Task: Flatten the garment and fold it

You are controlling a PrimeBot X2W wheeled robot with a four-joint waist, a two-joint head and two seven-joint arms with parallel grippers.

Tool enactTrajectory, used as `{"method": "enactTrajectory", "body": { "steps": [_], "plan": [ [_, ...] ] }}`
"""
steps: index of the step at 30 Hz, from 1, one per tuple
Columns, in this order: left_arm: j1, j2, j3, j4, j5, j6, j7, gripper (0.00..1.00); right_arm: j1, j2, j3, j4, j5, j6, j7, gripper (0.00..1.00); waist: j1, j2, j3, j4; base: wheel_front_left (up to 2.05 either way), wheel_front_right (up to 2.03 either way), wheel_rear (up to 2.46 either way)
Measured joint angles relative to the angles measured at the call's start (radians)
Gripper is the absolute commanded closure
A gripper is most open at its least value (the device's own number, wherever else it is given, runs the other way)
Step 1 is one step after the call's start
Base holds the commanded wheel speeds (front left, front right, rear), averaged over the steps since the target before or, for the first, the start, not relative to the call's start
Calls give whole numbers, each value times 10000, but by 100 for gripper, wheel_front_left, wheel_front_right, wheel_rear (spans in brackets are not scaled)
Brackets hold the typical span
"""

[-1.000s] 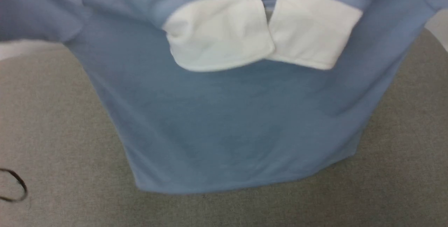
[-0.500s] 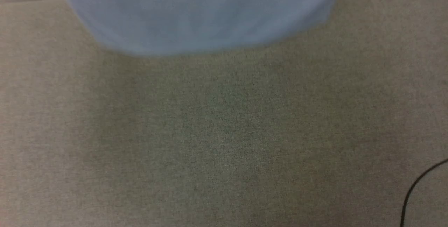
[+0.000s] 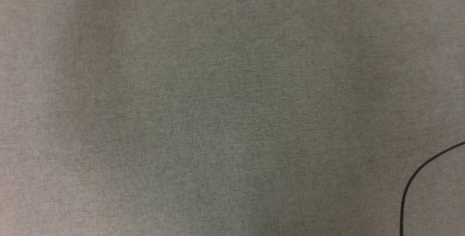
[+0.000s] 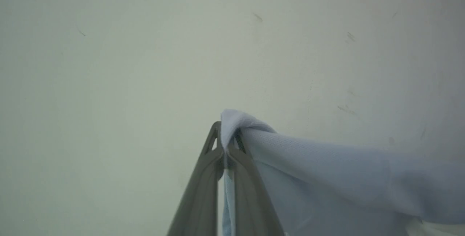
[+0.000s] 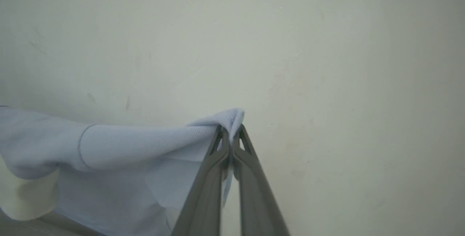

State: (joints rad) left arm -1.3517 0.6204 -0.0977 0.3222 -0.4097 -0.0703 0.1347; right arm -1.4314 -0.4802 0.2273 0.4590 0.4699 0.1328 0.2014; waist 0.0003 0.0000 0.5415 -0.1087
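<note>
Grey woven surface [image 3: 203,105], fine heathered texture, evenly lit, with a slightly darker band down the left. Thin black cable [image 3: 412,178] curves in at lower right. Wrist views: pale off-white wall [image 4: 127,65], matt, a few small dark scuffs [image 4: 258,17]; soft diffuse light.

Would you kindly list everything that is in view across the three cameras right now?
light blue soft-fabric polo shirt: one, light blue, hanging from both grippers in the wrist views
white collar: one, white, lower left of the right wrist view
grey woven fabric surface: one, grey, across the head view
thin black cable: one, black, lower right of the head view
pale wall: one, off-white, behind the shirt
left gripper: one, dark grey, shut on the shirt
right gripper: one, dark grey, shut on the shirt
</note>
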Motion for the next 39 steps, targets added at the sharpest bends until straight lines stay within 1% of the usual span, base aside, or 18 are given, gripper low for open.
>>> {"method": "enactTrajectory", "body": {
  "steps": [5, 12, 17, 22, 27, 31, 34, 39],
  "plan": [
    [985, -176, -230, 407, 23, -82, -416, 100, 914, 17, 539, 355, 267, 0, -278, 100, -1, 0, 3, 160, 0, 0, 0],
    [3674, -257, -430, 669, -25, -79, -736, 100, 2759, -347, 1208, 504, 681, 0, -247, 100, -4, 0, -705, 265, 0, 0, 0],
    [5576, -67, -458, 600, -201, -77, -527, 100, 4370, -773, 1659, 268, 1110, 2, 270, 100, -5, 0, -1440, 290, 0, 0, 0],
    [7281, 203, -441, 293, -504, -73, 38, 100, 5953, -1168, 1703, -255, 1668, 4, 888, 100, -6, 0, -2241, 324, 0, 0, 0],
    [9056, 372, -495, -240, -1009, -69, 1195, 100, 7541, -1480, 1638, -851, 2067, 6, 1601, 100, -6, 0, -3059, 384, 0, 0, 0],
    [10295, 581, -506, -920, -1277, 52, 1910, 100, 8747, -1636, 1271, -1310, 2512, 6, 2378, 100, -6, 0, -3670, 452, 0, 0, 0],
    [11294, 819, -535, -1478, -1442, 199, 2539, 100, 9698, -1801, 777, -1728, 2752, 10, 3014, 100, -6, 0, -4078, 520, 0, 0, 0],
    [12861, 995, -433, -2566, -1768, 525, 3133, 100, 11248, -1998, -278, -2688, 2800, 12, 3891, 100, -6, 0, -4573, 660, 0, 0, 0]
  ]
}}
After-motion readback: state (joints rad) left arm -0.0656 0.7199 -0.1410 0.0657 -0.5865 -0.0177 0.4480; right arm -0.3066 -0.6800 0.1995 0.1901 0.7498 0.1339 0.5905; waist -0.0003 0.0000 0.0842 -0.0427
